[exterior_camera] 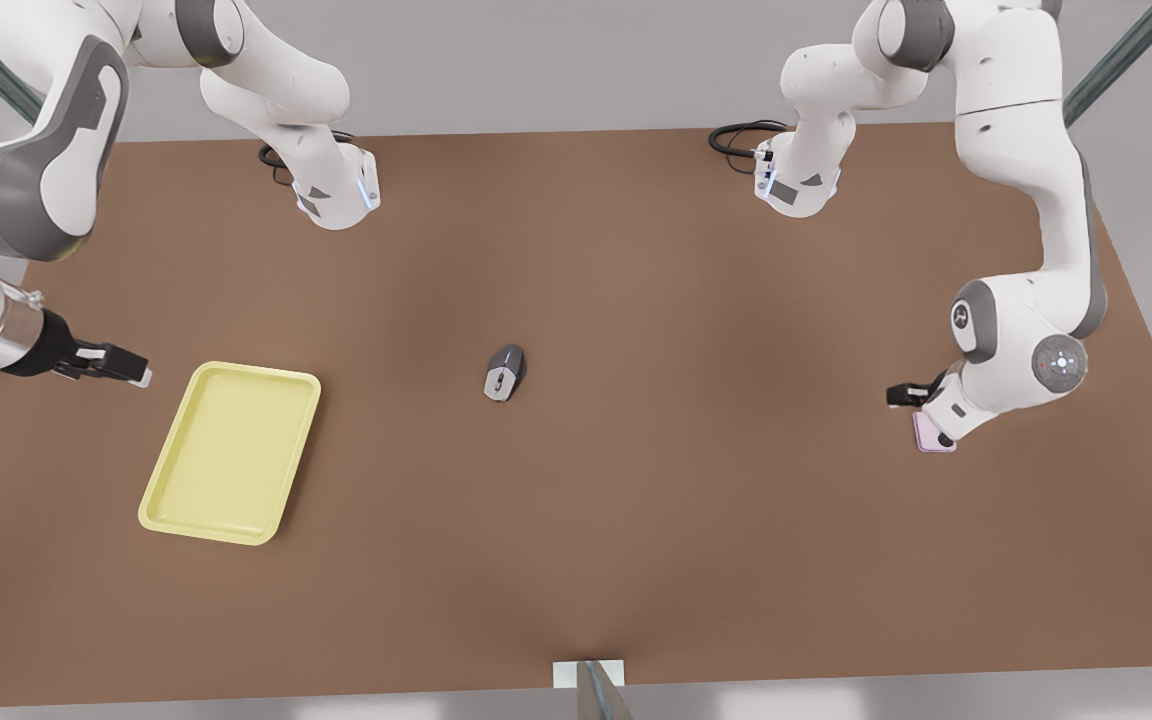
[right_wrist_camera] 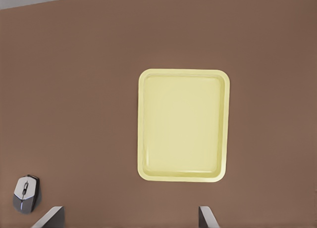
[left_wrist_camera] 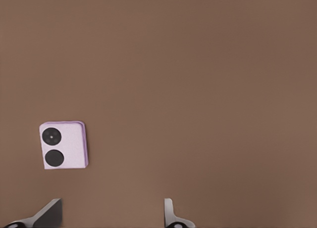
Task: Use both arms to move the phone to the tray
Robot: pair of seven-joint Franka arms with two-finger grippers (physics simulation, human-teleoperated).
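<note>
Phone half hidden under left gripper, right gripper beside tray

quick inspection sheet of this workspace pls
surface: brown table, flat.
job's things: pink phone lying flat on the table at the front view's right; yellow tray at its left, nothing in it.
clutter: grey mouse mid-table.
grippers: left gripper open above the table near the phone; right gripper open, above the table near the tray.
cables: black loops at each arm base.
surroundings: grey walls, metal struts.
</note>
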